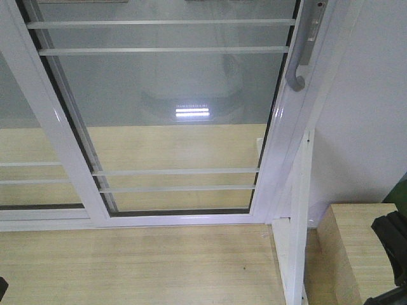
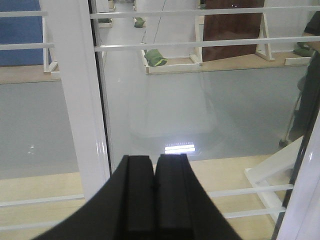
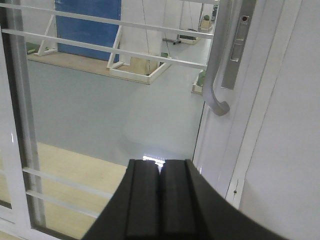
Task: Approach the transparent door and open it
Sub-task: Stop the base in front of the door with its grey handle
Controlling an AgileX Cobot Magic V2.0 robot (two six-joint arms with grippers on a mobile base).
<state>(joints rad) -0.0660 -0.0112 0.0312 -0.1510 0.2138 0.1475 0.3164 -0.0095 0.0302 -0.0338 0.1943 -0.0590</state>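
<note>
Right pincer [image 3: 160,200] closed, holding nothing; upright handle [image 3: 215,65] of the glass door [image 1: 165,95] lies at one o'clock, apart; left pincer [image 2: 155,195], likewise closed and empty, looks farther off.

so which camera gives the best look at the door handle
The right wrist view: the curved grey handle sits large and close at the upper right, with its hooked end clear. The front-facing view shows the same handle small at the top edge, its upper part cut off. The left wrist view does not show it.
</note>
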